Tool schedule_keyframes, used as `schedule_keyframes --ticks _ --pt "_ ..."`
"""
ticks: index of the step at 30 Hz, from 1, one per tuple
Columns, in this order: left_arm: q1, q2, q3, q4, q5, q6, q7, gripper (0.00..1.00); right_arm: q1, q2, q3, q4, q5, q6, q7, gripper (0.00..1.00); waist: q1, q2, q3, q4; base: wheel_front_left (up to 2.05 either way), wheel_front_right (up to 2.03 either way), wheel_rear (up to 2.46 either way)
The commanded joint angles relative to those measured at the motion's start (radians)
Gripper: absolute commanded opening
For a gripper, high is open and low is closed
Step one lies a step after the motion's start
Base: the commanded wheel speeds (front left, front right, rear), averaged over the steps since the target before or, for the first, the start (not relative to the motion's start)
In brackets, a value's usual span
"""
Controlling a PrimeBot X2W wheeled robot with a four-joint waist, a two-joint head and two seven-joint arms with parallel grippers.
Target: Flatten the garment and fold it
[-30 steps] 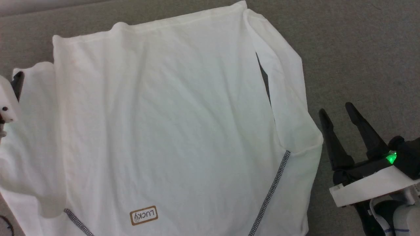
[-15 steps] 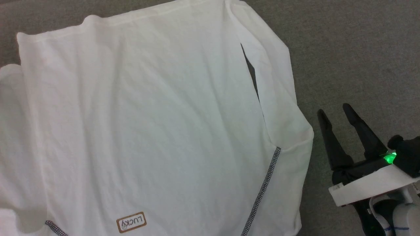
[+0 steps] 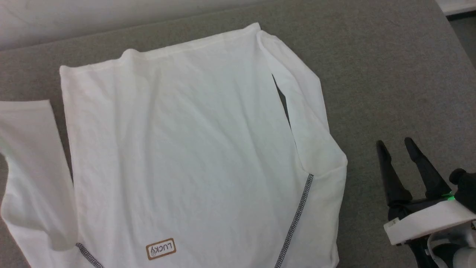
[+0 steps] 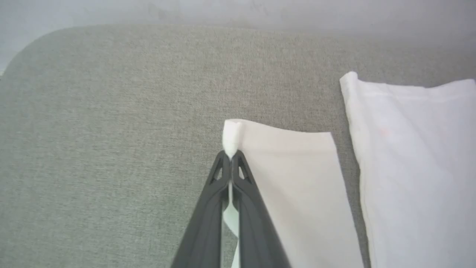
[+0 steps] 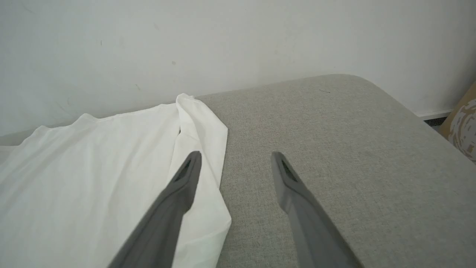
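Pinching the cuff corner of the sleeve (image 4: pixel 290 178), the left tool (image 4: pixel 231 154) had its fingers pressed together at the lower middle of the left wrist frame, the fabric apparently bunched there. The garment (image 3: pixel 193 149) lay spread across the grey surface (image 3: pixel 372 56), covering the head frame's left and centre, a brown label (image 3: pixel 161 249) near the bottom edge. At lower right, the right tool (image 3: pixel 394 142) stood spread, beside the garment but apart from it.
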Motion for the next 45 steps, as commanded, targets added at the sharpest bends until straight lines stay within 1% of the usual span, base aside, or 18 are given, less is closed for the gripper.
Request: schedule_keyframes --ticks 1,6,9,11,15,18,22,24,26,30,33,34,39,44,45 --pt "0.022 0.019 0.016 -0.018 0.008 0.018 -0.031 0.0 0.023 0.013 -0.016 -0.001 -0.01 -0.001 0.007 1.0 0.0 -0.0001 -0.118 0.045 0.0 0.0 0.0" --pt "0.059 0.048 0.031 -0.103 0.036 0.05 -0.092 0.0 0.083 0.037 -0.061 -0.019 -0.028 -0.001 0.03 1.0 0.0 -0.0001 -0.19 0.09 0.0 0.0 0.0" --pt "0.065 0.065 0.017 -0.151 0.063 0.054 -0.101 0.0 0.108 0.045 -0.076 -0.029 -0.04 -0.001 0.048 1.0 0.0 -0.0001 -0.227 0.108 0.0 0.0 0.0" --pt "0.062 0.065 0.01 -0.185 0.077 0.056 -0.11 0.0 0.121 0.049 -0.085 -0.036 -0.046 -0.001 0.059 1.0 0.0 -0.0001 -0.254 0.118 0.0 0.0 0.0" --pt "0.064 0.068 0.001 -0.23 0.1 0.073 -0.124 0.0 0.146 0.054 -0.095 -0.056 -0.055 -0.001 0.075 1.0 0.0 -0.0001 -0.305 0.131 0.0 0.0 0.0" --pt "0.06 0.069 -0.008 -0.274 0.113 0.071 -0.132 0.0 0.168 0.057 -0.106 -0.067 -0.059 -0.001 0.089 1.0 0.0 -0.0001 -0.339 0.141 0.0 0.0 0.0" --pt "0.044 0.039 -0.053 -0.368 0.141 0.065 -0.126 0.0 0.195 0.059 -0.12 -0.081 -0.063 -0.001 0.103 1.0 0.0 -0.0001 -0.369 0.152 0.0 0.0 0.0" --pt "0.039 0.004 -0.096 -0.422 0.157 0.06 -0.11 0.0 0.206 0.059 -0.124 -0.085 -0.059 -0.001 0.108 1.0 0.0 -0.0001 -0.383 0.154 0.0 0.0 0.0" --pt "0.031 -0.043 -0.15 -0.478 0.177 0.061 -0.086 0.0 0.212 0.059 -0.127 -0.09 -0.053 -0.001 0.112 1.0 0.0 -0.0001 -0.388 0.154 0.0 0.0 0.0" --pt "0.02 -0.17 -0.266 -0.555 0.196 0.055 -0.041 0.0 0.214 0.059 -0.126 -0.097 -0.047 -0.001 0.115 1.0 0.0 -0.0001 -0.384 0.149 0.0 0.0 0.0" --pt "0.022 -0.267 -0.349 -0.574 0.207 0.043 -0.03 0.0 0.206 0.059 -0.123 -0.099 -0.041 -0.001 0.114 1.0 0.0 -0.0001 -0.366 0.136 0.0 0.0 0.0" --pt "0.022 -0.267 -0.349 -0.574 0.207 0.043 -0.03 0.0 0.206 0.059 -0.123 -0.099 -0.041 -0.001 0.114 1.0 0.0 -0.0001 -0.366 0.136 0.0 0.0 0.0" --pt "0.053 -0.436 -0.496 -0.533 0.219 0.006 -0.037 0.0 0.19 0.059 -0.12 -0.093 -0.039 -0.001 0.115 1.0 0.0 -0.0001 -0.332 0.104 0.0 0.0 0.0" --pt "0.116 -0.581 -0.645 -0.412 0.232 -0.043 -0.053 0.0 0.179 0.059 -0.123 -0.084 -0.037 -0.001 0.115 1.0 0.0 -0.0001 -0.302 0.079 0.0 0.0 0.0" --pt "0.129 -0.603 -0.671 -0.384 0.236 -0.053 -0.056 0.0 0.176 0.059 -0.122 -0.081 -0.037 -0.001 0.116 1.0 0.0 -0.0001 -0.298 0.075 0.0 0.0 0.0"
